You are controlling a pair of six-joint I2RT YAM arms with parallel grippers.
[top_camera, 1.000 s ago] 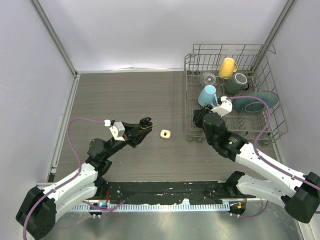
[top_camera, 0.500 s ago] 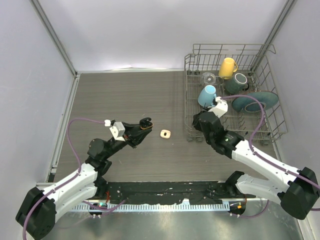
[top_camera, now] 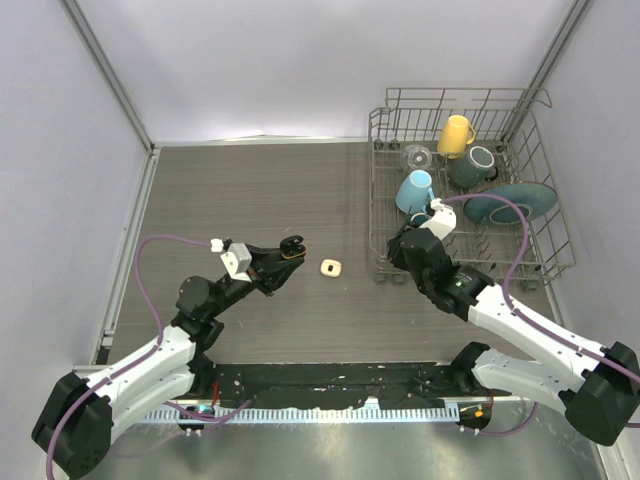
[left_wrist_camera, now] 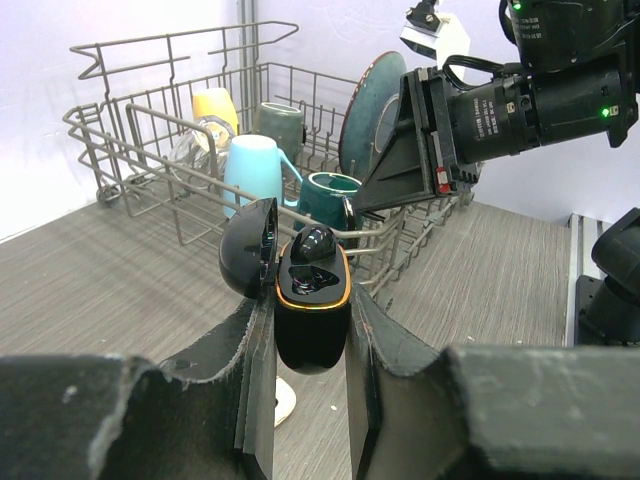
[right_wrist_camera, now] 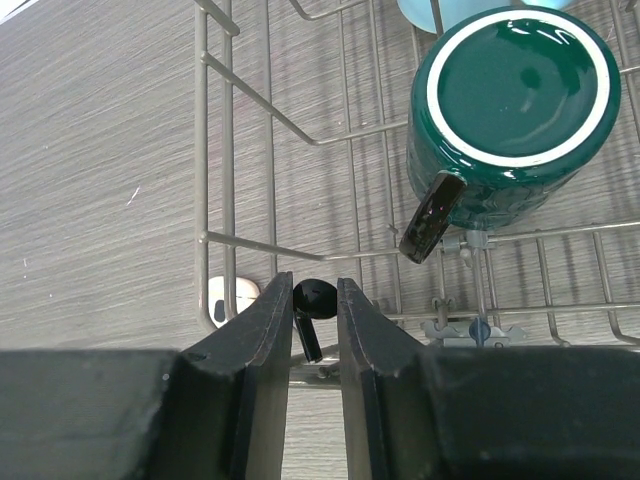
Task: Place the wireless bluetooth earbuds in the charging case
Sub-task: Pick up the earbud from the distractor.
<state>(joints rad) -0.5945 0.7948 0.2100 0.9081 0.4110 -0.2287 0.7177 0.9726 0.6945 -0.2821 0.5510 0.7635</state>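
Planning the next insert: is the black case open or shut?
Open. In the left wrist view the black case has its lid swung back, one black earbud seated inside.

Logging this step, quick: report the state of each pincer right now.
Left pincer: closed on the open black charging case.
Right pincer: closed on a black earbud.

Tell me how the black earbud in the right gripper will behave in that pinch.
The black earbud looks tiny and glossy, so it is probably light and slippery. The right gripper seems to hold only its round head, so it may pivot or slip if bumped against the dish rack.
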